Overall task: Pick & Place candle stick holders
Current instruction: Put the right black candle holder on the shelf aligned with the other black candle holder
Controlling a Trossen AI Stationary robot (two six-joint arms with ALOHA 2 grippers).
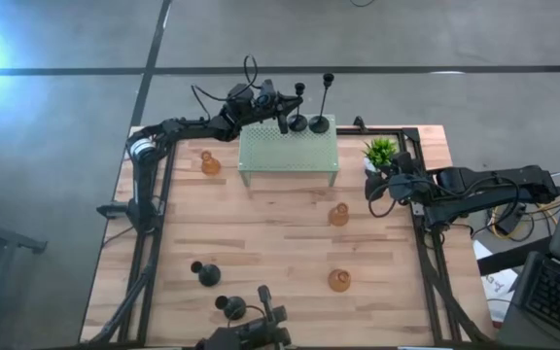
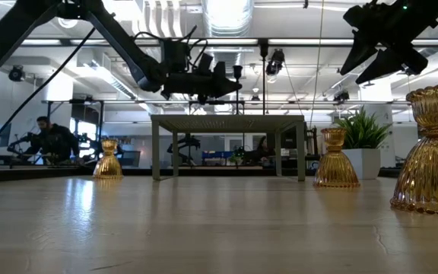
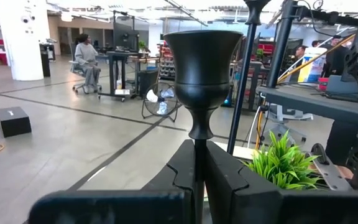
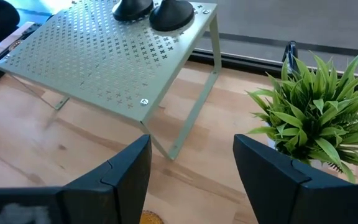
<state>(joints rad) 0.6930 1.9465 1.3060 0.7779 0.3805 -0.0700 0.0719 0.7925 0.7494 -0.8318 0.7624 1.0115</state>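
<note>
Two black candle stick holders (image 1: 309,121) stand at the upper right corner of the perforated green metal rack (image 1: 288,152) in the high view, the right one with the taller stem. The left tool (image 1: 283,121) is clamped on the thin stem of the left one, just under its cup, over the rack's upper edge. Two more black holders (image 1: 206,273) sit at the lower left of the wooden surface (image 1: 261,233), one just below and right of the other. Three amber glass holders are spread out: one (image 1: 209,162) left of the rack, one (image 1: 338,215) below its right leg, one (image 1: 338,281) at lower centre right. The right tool (image 1: 375,185) hangs with fingers spread and nothing between them, right of the rack, just below the small potted plant (image 1: 380,152).
</note>
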